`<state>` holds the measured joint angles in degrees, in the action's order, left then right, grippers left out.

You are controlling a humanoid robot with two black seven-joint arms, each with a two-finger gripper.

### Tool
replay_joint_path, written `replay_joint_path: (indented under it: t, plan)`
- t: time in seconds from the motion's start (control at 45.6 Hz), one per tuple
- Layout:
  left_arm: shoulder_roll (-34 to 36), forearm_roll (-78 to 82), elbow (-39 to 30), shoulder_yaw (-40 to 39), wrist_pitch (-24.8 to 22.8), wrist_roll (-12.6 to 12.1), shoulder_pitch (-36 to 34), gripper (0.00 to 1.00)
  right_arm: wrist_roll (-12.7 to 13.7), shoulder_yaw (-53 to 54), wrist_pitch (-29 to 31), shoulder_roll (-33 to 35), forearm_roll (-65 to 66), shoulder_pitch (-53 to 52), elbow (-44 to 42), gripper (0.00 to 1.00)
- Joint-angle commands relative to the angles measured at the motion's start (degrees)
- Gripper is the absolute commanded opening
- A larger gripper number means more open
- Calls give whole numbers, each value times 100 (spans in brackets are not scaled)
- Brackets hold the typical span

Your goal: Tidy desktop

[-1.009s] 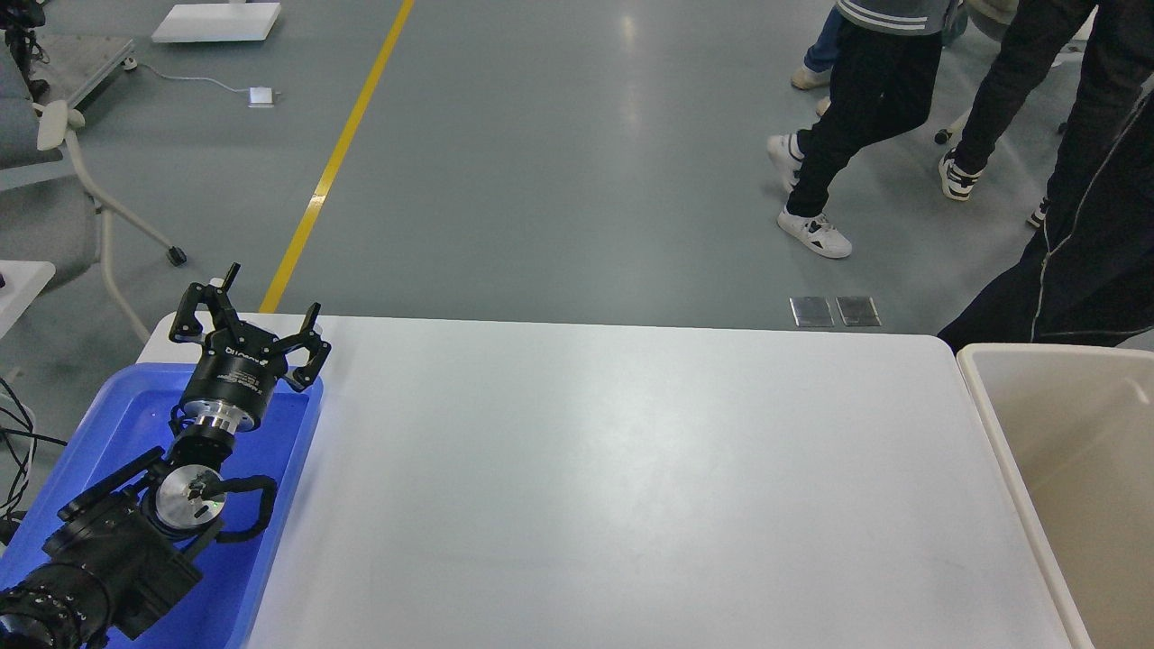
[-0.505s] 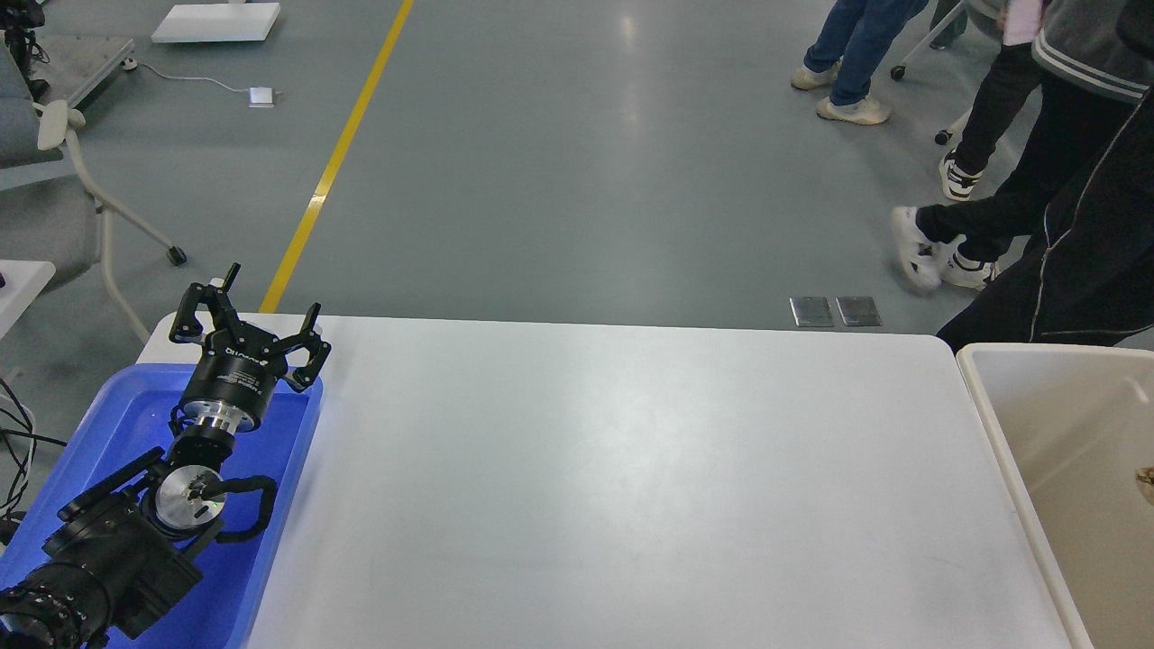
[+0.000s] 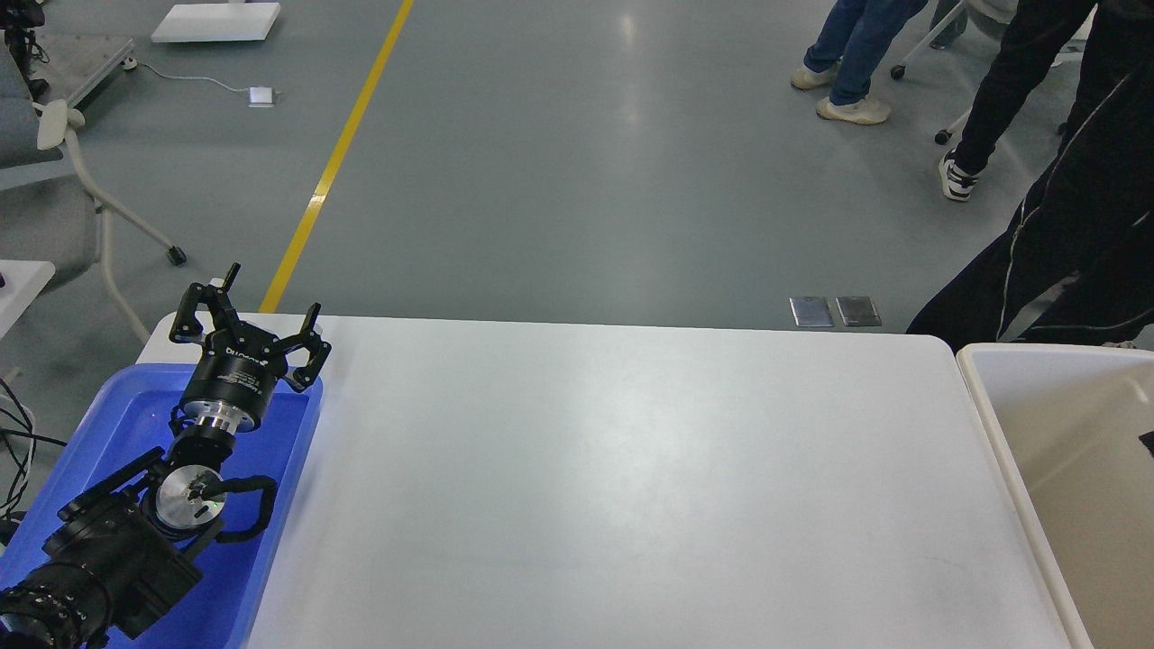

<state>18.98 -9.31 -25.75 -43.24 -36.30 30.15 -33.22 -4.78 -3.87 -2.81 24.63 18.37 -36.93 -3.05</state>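
Shifted since the earlier frames: only the people at the upper right, legs (image 3: 1019,90) now standing differently, and a dark shape (image 3: 1147,442) now showing at the right edge, inside the beige bin (image 3: 1010,424), too cropped to identify. Unmoved: left gripper (image 3: 254,317) at the lower left of the frame, poised over the far end of the blue tray (image 3: 297,451), fingers spread wide apart, nothing between them. Cut off at the bottom left corner: the rest of the left arm, hiding much of the tray floor beneath it. Right gripper nowhere in the frame. Filling the centre and lower middle: the desktop (image 3: 631,469), glossy white, rounded far corners visible, near edge lost below the bottom border; tray overlapping its left side, bin just beside its right edge (touching or not, impossible to tell). Bin itself cropped at right and bottom, so most of its interior unseen. Beyond the table at the top of the frame: grey floor with a yellow line (image 3: 334,162), two metal floor plates (image 3: 834,311), part of a chair (image 3: 63,153) cut by the left edge.
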Motion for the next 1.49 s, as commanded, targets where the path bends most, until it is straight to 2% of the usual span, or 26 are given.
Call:
replay_joint_path:
  t: [0.0, 0.219, 0.285, 0.307, 0.439, 0.549, 0.658, 0.79, 0.966, 1.075, 1.251, 1.47]
  plan:
    - [0, 0, 0, 0, 0, 0, 0, 100, -5, 527, 8, 59, 0, -253, 138, 99]
    - [0, 0, 0, 0, 0, 0, 0, 100, -23, 764, 0, 595, 0, -1043, 699, 99]
    - [0, 0, 0, 0, 0, 0, 0, 100, -31, 1255, 0, 814, 0, -1193, 1103, 100]
    - [0, 0, 0, 0, 0, 0, 0, 100, -31, 1814, 8, 1085, 8, -1306, 1549, 100]
    - [0, 0, 0, 0, 0, 0, 0, 100, -31, 2820, 17, 1667, 8, -1492, 2659, 100]
    - [0, 0, 0, 0, 9, 0, 0, 100, -31, 3733, 26, 1878, 8, -1501, 3433, 100]
    - [0, 0, 0, 0, 0, 0, 0, 100, -40, 4859, 35, 1844, 8, -1387, 3952, 100]
    - [0, 0, 0, 0, 0, 0, 0, 100, -189, 5642, 70, 1782, 17, -1080, 4321, 100]
    - [0, 0, 0, 0, 0, 0, 0, 100, -418, 6257, 526, 1668, 17, -675, 4620, 100]
    - [0, 0, 0, 0, 0, 0, 0, 100, -734, 6635, 746, 1519, 26, -333, 4822, 100]
    - [0, 0, 0, 0, 0, 0, 0, 100, -1244, 7233, 949, 921, 105, 361, 4893, 100]
    - [0, 0, 9, 0, 0, 0, 0, 100, -1341, 7489, 1168, 350, 105, 1056, 4893, 100]
